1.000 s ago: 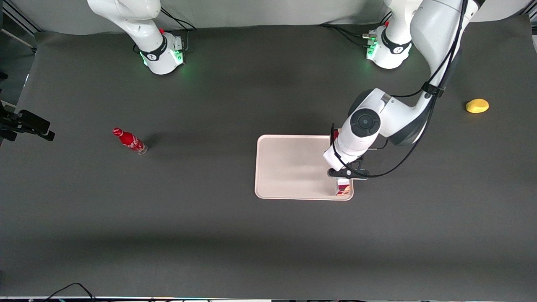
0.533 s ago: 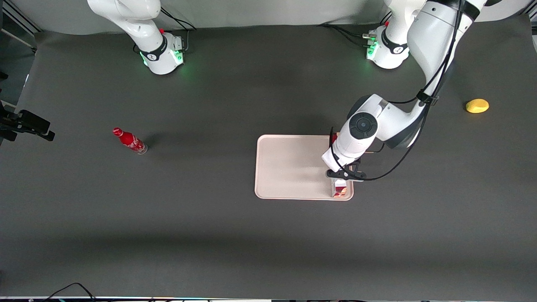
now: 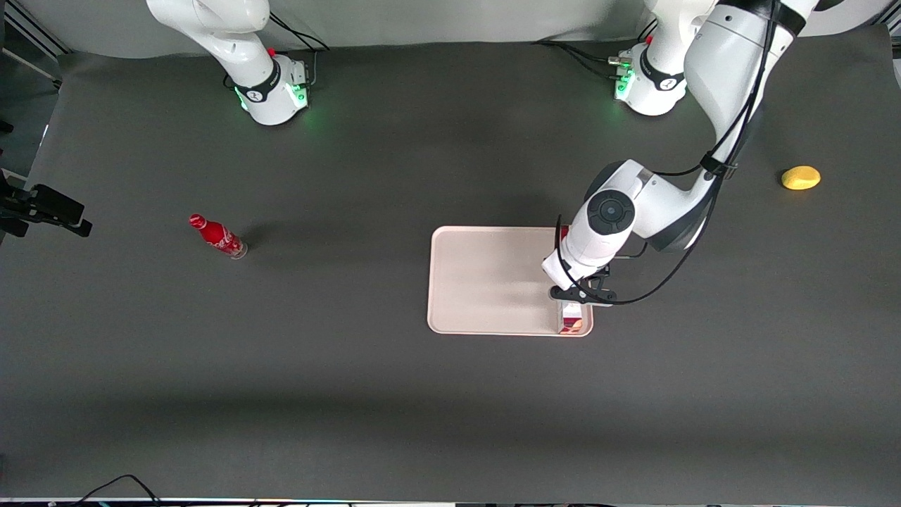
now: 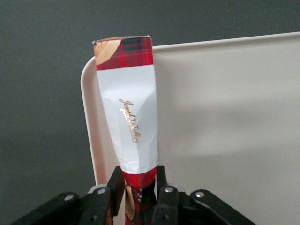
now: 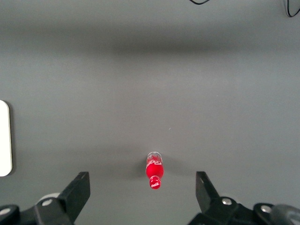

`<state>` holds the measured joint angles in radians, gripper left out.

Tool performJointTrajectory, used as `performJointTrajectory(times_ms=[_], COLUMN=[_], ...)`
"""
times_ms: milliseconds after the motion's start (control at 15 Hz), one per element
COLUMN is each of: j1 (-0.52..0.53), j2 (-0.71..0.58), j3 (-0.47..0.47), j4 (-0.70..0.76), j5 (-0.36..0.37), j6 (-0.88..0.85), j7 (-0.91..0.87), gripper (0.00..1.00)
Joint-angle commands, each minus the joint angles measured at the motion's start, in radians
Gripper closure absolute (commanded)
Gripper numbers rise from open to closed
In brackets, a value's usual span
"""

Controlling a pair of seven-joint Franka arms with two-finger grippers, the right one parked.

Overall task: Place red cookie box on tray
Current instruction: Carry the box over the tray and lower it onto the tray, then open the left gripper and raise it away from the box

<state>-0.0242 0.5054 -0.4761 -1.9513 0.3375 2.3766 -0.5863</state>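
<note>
1. The gripper (image 4: 139, 190) is closed on the red cookie box (image 4: 129, 117), its two fingers (image 4: 115, 187) pinching the red end nearest the wrist, so the box is still in its grip.
2. In the front view the gripper (image 3: 578, 294) sits over the edge of the tray (image 3: 486, 282) that lies toward the working arm's end of the table, and only the end of the box (image 3: 571, 321) nearest the camera shows below it.
3. The wrist view shows the box running along the tray's rim (image 4: 89, 136), with its free end at a rounded corner. Whether the box already rests on the tray floor or hangs just above it, I cannot tell.
4. As I judge it, the carrying is done: the box is over the tray, close to its edge.
5. What seems left is to set the box fully down, open the fingers and lift the arm away. The box lies so near the rim that part of it may ride on the raised edge.
6. A small red bottle (image 3: 217, 236) stands toward the parked arm's end of the table, and a yellow object (image 3: 800, 177) lies toward the working arm's end.
</note>
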Motion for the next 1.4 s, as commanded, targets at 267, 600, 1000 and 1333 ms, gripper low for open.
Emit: performJointTrajectory(times_ms=[267,600,1000,1333], j1=[-0.011,-0.013,-0.010,-0.010], j2=[0.002,-0.106,-0.379,-0.447], j3=[0.008,0.004,0.010,0.109], j4=[0.011,0.034,0.139,0.420], j5=[0.015,0.015,-0.178,-0.224], j6=[0.007,-0.095,-0.435,-0.845], j7=[-0.007,0.017,0.245,0.273], gripper=[0.00,0.00,0.00,0.00])
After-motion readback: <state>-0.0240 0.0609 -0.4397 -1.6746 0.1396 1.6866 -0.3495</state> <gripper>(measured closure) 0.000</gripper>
